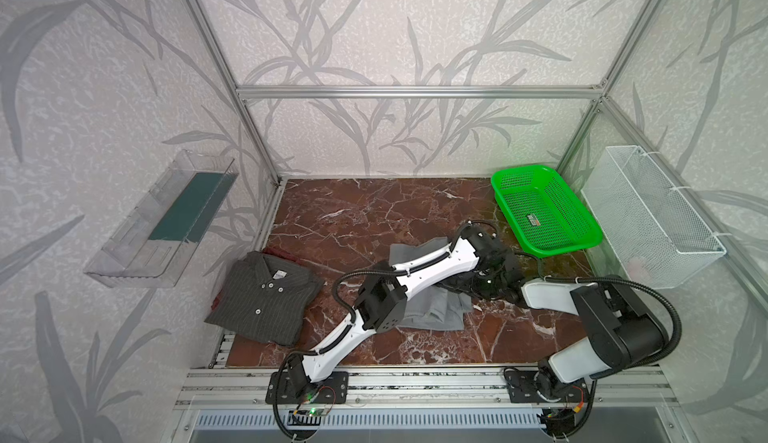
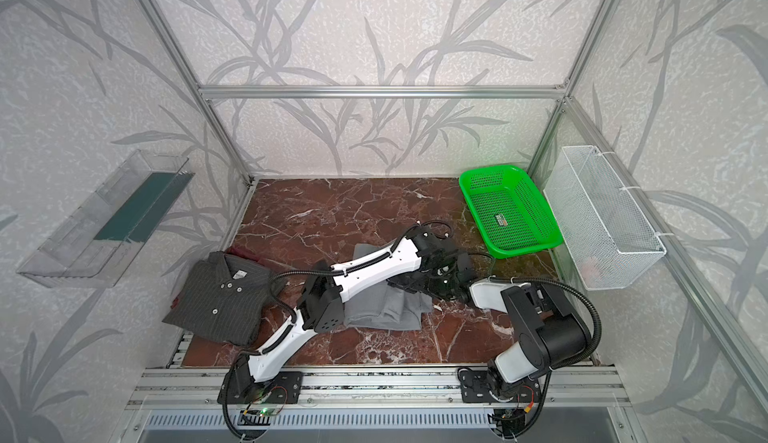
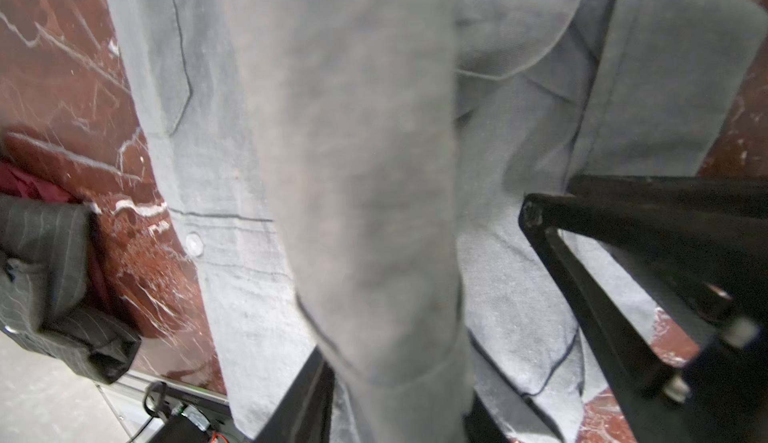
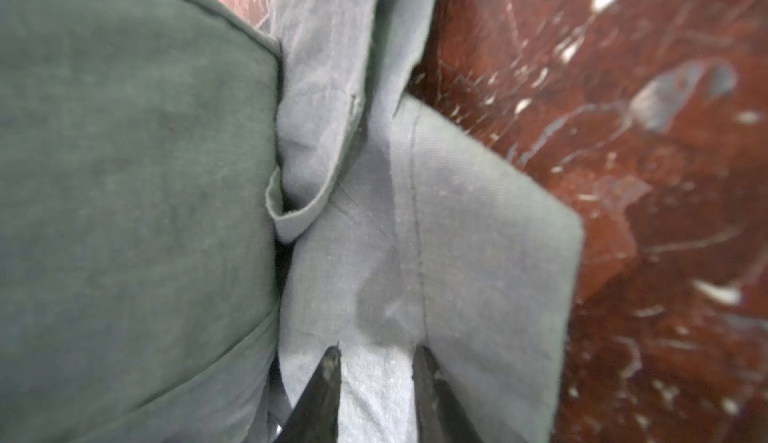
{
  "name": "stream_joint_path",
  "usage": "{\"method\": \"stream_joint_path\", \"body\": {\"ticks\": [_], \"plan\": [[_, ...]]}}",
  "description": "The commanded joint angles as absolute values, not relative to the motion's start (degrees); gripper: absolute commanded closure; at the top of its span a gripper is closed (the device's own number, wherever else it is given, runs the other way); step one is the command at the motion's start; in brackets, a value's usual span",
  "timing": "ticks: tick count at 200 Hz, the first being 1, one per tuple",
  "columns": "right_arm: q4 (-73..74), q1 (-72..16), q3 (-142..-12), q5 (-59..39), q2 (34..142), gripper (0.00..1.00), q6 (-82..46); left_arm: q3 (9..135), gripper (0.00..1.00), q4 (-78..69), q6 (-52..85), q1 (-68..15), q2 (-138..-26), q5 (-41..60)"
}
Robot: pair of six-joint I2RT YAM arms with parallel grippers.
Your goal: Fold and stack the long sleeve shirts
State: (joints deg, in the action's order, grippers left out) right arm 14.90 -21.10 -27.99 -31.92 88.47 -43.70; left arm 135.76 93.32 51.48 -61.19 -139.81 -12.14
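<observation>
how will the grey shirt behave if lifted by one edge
Probably floppy: the grey shirt lies in soft, creased layers. Likely light, since the weave looks thin. Lifted by one edge it may unfold, as its folded flaps sit loose.

The red-brown marble table (image 1: 353, 220) carries a folded grey shirt (image 1: 436, 316) mid-front, a green basket (image 1: 561, 212) back right, and a pinstriped shirt (image 1: 262, 299) atop dark red cloth (image 1: 278, 252) front left.
</observation>
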Motion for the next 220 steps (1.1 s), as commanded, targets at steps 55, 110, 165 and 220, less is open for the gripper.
{"method": "stream_joint_path", "body": {"ticks": [55,110,165,220], "plan": [[7.4,-23.0,-27.0,-26.4,84.0,0.68,-41.5,145.7,0.01,102.8,51.5,-61.6,-133.6,-12.0],[-8.1,-19.4,-29.2,-22.9,68.1,0.68,-38.3,135.9,0.01,102.7,53.4,-61.0,-121.0,-20.3],[-13.0,-19.0,-39.4,-30.1,63.5,0.74,-37.9,104.8,0.1,83.9,54.7,-61.6,-109.6,-17.0],[-8.3,-21.0,-45.6,-32.4,74.4,0.79,-38.4,90.1,0.27,67.4,57.4,-63.8,-106.3,-13.9]]}}
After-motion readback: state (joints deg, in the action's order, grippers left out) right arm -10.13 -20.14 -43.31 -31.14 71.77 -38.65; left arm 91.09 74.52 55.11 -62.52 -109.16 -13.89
